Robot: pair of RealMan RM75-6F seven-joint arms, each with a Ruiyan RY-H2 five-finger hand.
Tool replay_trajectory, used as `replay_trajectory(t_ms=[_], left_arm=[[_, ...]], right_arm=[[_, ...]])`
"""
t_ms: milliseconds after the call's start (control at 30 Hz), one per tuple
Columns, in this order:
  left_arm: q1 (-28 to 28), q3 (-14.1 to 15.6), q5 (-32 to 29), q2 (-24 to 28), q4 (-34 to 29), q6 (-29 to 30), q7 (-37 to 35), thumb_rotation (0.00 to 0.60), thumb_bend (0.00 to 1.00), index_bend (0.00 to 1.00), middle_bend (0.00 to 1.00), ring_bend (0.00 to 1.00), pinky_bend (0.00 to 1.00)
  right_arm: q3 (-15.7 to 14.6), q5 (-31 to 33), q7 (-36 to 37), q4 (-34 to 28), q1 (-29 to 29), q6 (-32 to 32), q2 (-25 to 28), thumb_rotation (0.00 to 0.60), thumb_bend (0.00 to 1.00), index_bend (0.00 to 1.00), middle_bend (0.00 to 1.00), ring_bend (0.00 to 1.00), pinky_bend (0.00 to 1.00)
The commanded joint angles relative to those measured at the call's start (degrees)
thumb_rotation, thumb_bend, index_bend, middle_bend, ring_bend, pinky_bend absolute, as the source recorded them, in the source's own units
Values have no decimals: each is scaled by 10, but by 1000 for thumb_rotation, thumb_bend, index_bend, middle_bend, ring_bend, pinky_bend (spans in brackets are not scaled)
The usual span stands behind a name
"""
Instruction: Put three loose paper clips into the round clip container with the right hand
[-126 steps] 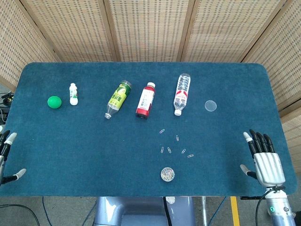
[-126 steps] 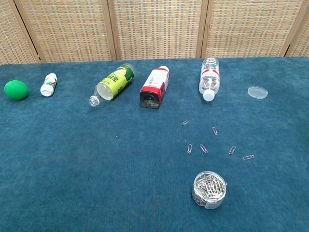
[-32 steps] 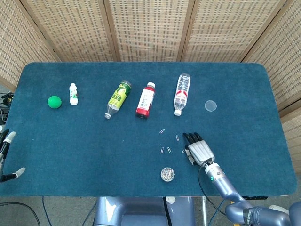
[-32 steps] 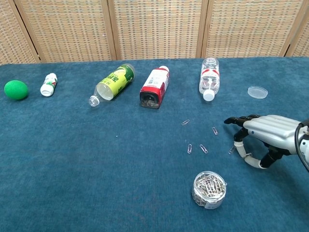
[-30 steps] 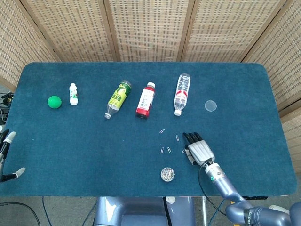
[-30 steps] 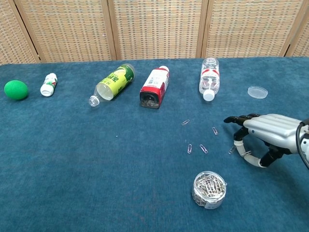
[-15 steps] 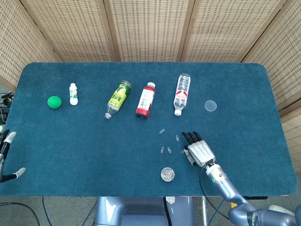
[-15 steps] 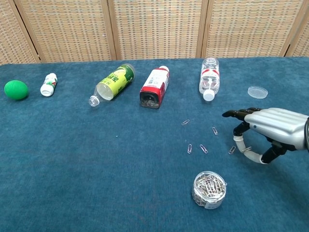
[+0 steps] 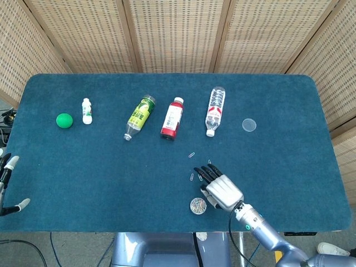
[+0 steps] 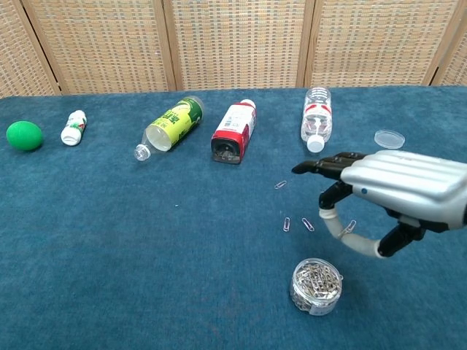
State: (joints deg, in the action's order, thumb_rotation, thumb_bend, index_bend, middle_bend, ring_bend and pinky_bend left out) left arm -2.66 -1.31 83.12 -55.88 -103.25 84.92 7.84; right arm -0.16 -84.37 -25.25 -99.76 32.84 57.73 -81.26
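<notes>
Right hand [image 10: 387, 193] nearer — clear clip container [image 10: 316, 285] brimful

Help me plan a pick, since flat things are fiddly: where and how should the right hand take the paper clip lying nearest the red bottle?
Pinch the paper clip across its narrow width, coming straight down from above. It lies flat and alone on the cloth, so probably only its thin wire edges offer purchase.

nothing here reads clearly to me: the labels on the green bottle [image 10: 174, 121], red bottle [image 10: 235, 129] and clear bottle [image 10: 316, 115] are too small.
</notes>
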Motion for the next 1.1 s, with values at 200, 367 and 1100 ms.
replay_trajectory(t_ms=[200, 367, 1100], left_arm=[[-1, -1, -3, 0, 1, -3, -2, 600, 0, 0, 0, 0, 0], [-1, -2, -5, 1, 2, -4, -5, 600, 0, 0, 0, 0, 0], [-2, -2, -6, 4, 1, -6, -9, 600, 0, 0, 0, 0, 0]], right_arm=[[-2, 8, -34, -2, 16, -28, -35, 600, 469, 678, 0, 0, 0], [9, 42, -65, 9, 28, -49, -56, 600, 470, 678, 0, 0, 0], [-2, 89, -133, 4, 36, -41, -73, 600, 147, 571, 0, 0, 0]])
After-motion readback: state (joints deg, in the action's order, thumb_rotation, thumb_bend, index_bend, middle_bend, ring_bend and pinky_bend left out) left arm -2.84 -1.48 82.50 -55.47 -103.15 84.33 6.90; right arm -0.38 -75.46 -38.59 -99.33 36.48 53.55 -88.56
